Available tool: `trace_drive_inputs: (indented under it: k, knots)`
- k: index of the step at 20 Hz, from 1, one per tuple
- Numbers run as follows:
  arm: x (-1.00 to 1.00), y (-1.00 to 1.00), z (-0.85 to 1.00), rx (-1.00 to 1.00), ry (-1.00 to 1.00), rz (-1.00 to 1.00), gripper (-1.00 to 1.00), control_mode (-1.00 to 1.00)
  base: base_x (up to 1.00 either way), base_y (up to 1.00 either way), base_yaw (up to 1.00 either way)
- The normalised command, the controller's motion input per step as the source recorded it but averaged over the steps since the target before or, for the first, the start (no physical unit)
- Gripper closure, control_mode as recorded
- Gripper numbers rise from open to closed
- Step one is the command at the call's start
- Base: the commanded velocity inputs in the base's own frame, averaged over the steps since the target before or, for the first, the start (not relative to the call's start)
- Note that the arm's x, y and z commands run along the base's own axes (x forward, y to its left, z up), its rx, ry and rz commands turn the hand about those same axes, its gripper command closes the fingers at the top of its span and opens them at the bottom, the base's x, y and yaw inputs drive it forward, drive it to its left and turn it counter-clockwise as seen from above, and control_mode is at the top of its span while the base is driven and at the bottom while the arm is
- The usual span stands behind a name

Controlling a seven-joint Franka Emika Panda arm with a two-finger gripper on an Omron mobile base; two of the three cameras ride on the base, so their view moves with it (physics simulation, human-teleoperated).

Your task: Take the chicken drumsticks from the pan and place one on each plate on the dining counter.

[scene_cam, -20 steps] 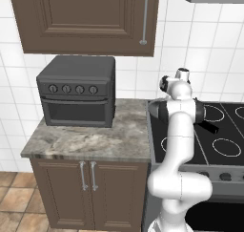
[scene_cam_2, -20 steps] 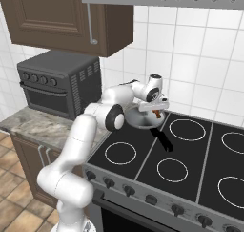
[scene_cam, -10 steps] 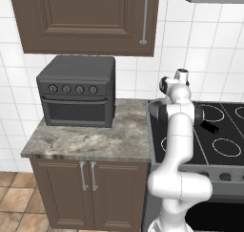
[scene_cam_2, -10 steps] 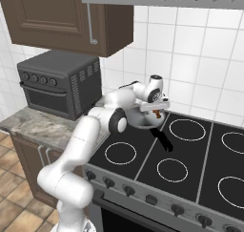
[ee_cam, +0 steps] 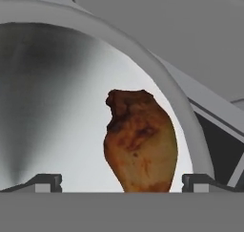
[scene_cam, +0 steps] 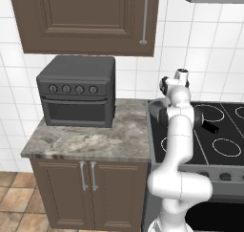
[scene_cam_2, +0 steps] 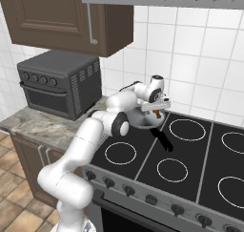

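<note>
Looking down the hand view, one golden-brown roasted chicken drumstick [ee_cam: 140, 142] lies on the pale floor of the round shallow grey metal frying pan [ee_cam: 157, 68], close to the curved rim. Its long axis runs roughly up and down that picture, leaning a little: the fat meaty part is toward the bottom, between the fingertips, and the narrower knobbly end points up and slightly left. I can't make out a second drumstick anywhere.

No brand, label or readable writing on anything. The dark grey boxy toaster oven [scene_cam: 77, 90] just has a row of plain knobs.

The white arm's two-finger gripper [ee_cam: 121, 181] is spread as wide as it goes, one dark fingertip [ee_cam: 45, 181] off to the left and the other to the right of the meat. It's straddling the drumstick, and I can't tell if either tip touches it. Nothing is clamped.

From the right base view the gripper [scene_cam_2: 156, 112] hangs right over the pan [scene_cam_2: 138, 121], which sits at the back left of the black glass stovetop [scene_cam_2: 190, 164], with the pan's long dark handle [scene_cam_2: 162, 139] pointing toward the front. The toaster oven sits on the short marbled stone counter [scene_cam: 95, 140], left of the stove.
</note>
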Motion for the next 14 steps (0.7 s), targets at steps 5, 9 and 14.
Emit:
trace_drive_inputs:
  k: [5, 9, 14]
  knots:
    - [0.07, 0.0, -0.05, 0.0, 0.0, 0.0, -1.0, -1.0, 0.0, 0.0, 0.0]
    - [0.05, 0.0, -0.08, 0.0, 0.0, 0.0, -1.0, -1.0, 0.0, 0.0, 0.0]
    - [0.07, 0.0, -0.11, 0.0, 0.0, 0.0, -1.0, -1.0, 0.0, 0.0, 0.0]
